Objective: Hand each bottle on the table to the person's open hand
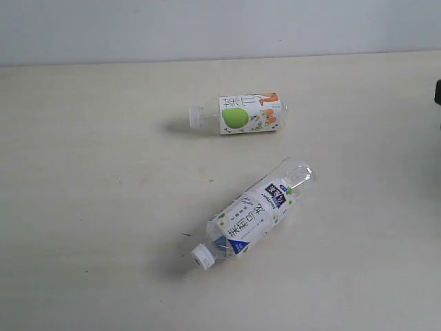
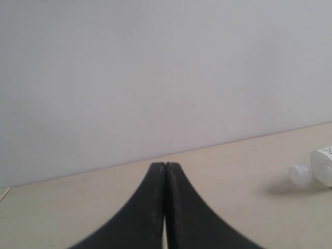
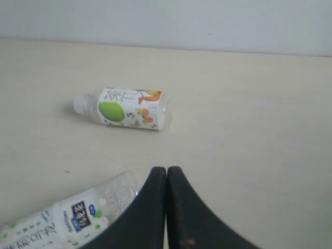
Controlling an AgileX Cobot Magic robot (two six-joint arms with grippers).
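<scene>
Two bottles lie on their sides on the bench [image 1: 83,207]. The apple-label bottle [image 1: 242,113] lies farther back, near the middle of the exterior view, with its white cap to the left. The blue-marked bottle [image 1: 253,212] lies nearer the camera on a diagonal, white cap toward the lower left and base toward the upper right. The two are well apart and do not touch. Both are clear plastic and capped; whether either holds liquid cannot be told.

The left gripper [image 2: 165,165] has its black fingers pressed together with nothing between them. A capped bottle end [image 2: 314,171] shows at the edge of its view; which bottle it is cannot be told. The right gripper [image 3: 166,169] also has its fingers together and holds nothing. In its view the base of the blue-marked bottle lies just beside the fingers, and the apple-label bottle lies beyond.

The bench is pale cream, plain and flat, with a few dark specks [image 1: 211,181]. A plain pale wall [image 1: 207,27] stands behind its far edge. A dark shape [image 1: 438,93] is cut off at the right edge of the exterior view and cannot be identified.
</scene>
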